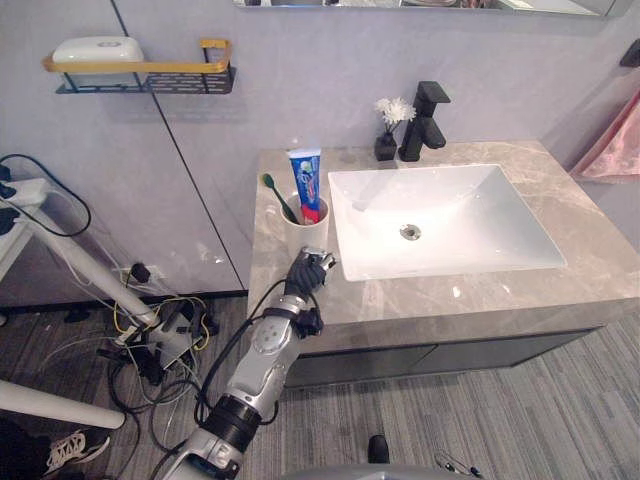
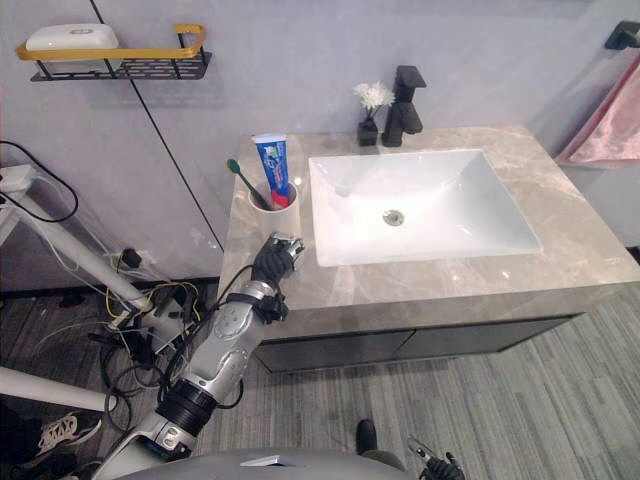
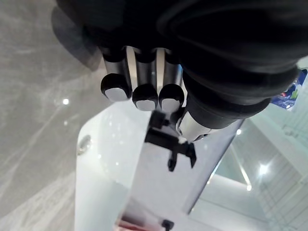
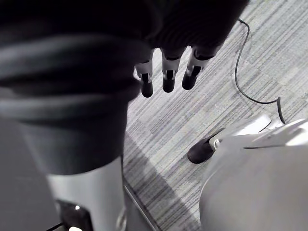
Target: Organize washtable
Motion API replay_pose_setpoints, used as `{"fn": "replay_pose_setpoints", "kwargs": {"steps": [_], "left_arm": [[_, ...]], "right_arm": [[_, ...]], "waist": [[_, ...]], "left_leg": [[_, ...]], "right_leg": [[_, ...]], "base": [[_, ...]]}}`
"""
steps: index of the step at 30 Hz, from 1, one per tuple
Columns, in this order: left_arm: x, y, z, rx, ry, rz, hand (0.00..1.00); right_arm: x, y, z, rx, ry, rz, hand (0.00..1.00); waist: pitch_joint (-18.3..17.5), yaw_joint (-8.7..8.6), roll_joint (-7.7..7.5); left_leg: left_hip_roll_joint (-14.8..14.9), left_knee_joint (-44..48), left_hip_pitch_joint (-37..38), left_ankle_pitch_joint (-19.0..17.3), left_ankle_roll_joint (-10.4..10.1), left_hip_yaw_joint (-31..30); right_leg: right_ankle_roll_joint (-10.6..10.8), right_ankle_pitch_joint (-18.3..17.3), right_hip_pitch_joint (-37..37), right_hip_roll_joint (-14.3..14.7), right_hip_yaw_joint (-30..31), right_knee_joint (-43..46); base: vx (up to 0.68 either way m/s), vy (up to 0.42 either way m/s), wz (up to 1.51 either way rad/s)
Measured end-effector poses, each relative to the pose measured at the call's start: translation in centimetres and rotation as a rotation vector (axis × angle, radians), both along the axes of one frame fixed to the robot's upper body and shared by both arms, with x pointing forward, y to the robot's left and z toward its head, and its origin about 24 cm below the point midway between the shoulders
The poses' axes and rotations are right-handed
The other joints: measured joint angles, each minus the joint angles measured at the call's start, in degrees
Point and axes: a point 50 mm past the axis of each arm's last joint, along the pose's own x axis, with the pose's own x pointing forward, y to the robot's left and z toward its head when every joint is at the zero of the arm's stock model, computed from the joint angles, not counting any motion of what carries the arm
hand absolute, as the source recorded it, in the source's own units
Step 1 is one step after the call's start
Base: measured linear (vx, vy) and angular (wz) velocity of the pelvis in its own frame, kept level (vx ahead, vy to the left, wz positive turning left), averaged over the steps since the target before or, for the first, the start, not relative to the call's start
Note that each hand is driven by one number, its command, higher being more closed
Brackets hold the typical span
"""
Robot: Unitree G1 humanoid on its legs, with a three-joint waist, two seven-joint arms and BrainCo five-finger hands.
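Standing on the washtable's stone counter (image 1: 590, 245) just beside the left rim of the white sink (image 1: 480, 215), a pale cup (image 1: 306, 233) holds a blue and red toothpaste tube (image 1: 307, 178) upright. A green-headed toothbrush (image 1: 274, 192) in the same cup leans away from the sink. The left hand (image 1: 309, 272) is at the counter's front part, near the sink's front left corner and just in front of the cup, but apart from it. Its fingers (image 3: 145, 97) are curled in toward the palm with nothing between them, so the hand is clenched and empty.

Behind the sink's back rim stands a black faucet (image 1: 424, 122). Just to the left of it is a small dark vase with a white flower (image 1: 389, 130). The sink bowl shows a round metal drain (image 1: 410, 232) at its middle.

On the wall well to the left of the sink hangs a black wire shelf with a yellow rail (image 1: 150, 72), carrying a white soap box (image 1: 98, 48). A pink towel (image 1: 615, 150) hangs at the wall to the right of the sink.

The right hand (image 4: 168, 72) hangs well away from the sink, over the grey striped floor (image 4: 202, 115), its fingers relaxed and holding nothing.
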Motion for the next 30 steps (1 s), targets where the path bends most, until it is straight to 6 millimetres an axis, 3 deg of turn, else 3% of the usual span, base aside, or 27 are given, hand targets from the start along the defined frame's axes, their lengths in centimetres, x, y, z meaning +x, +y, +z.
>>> {"fn": "replay_pose_setpoints", "kwargs": {"steps": [7, 30], "left_arm": [[1.0, 1.0, 0.4, 0.034, -0.015, 0.038, 1.00], [4.1, 1.6, 1.3, 0.143, -0.027, 0.105, 1.00]], "right_arm": [[-0.1, -0.3, 0.0, 0.004, -0.011, -0.038, 0.00], [-0.4, -0.7, 0.1, 0.010, -0.028, -0.147, 0.00]], "waist": [[0.00, -1.14, 0.01], [0.21, -2.26, 0.56]], "left_leg": [[0.05, -0.06, 0.14, -0.13, -0.05, 0.37], [0.24, 0.13, 0.37, -0.90, -0.16, 3.22]], "right_leg": [[0.01, 0.00, -0.06, 0.09, 0.31, 0.00], [0.12, 0.50, -1.08, 0.71, 3.22, -0.01]], "base": [[0.00, 0.001, -0.02], [0.00, 0.001, -0.06]]}}
